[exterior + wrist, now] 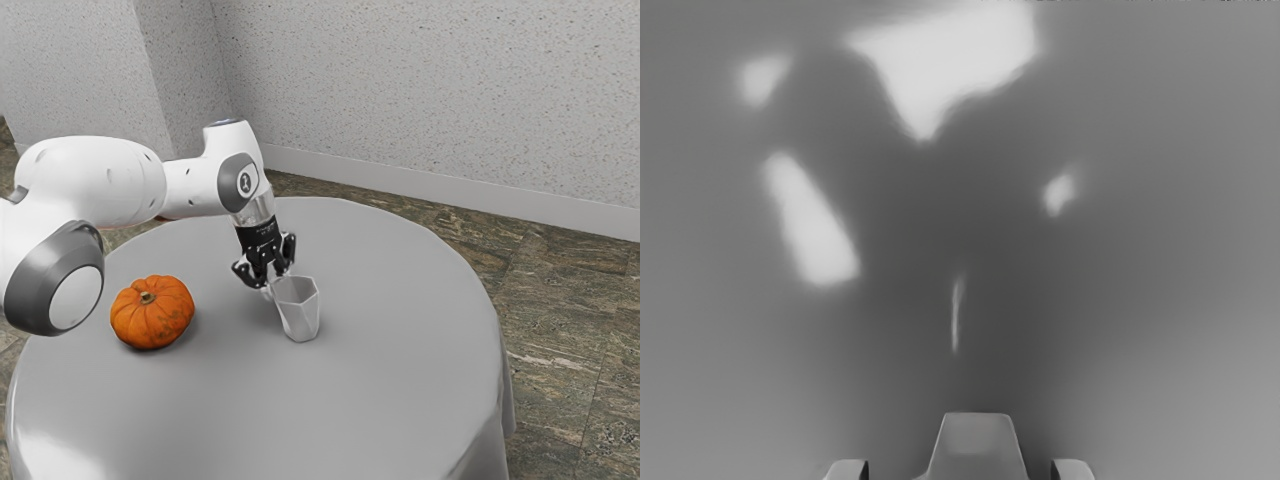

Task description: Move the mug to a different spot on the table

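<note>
The tabletop [400,400] is draped in grey cloth at its near edge. Further in, the pumpkin [152,312] sits at the exterior view's left, well apart from the mug [297,310], which stands upright near the middle and looks empty. The claw [268,280] hangs at the mug's far-left rim, partly open, its fingers [845,470] straddling the handle with a gap on each side. The mug is probably light, stiff and smooth, so a square pinch on that handle should serve. A skewed grip may tip it.
</note>
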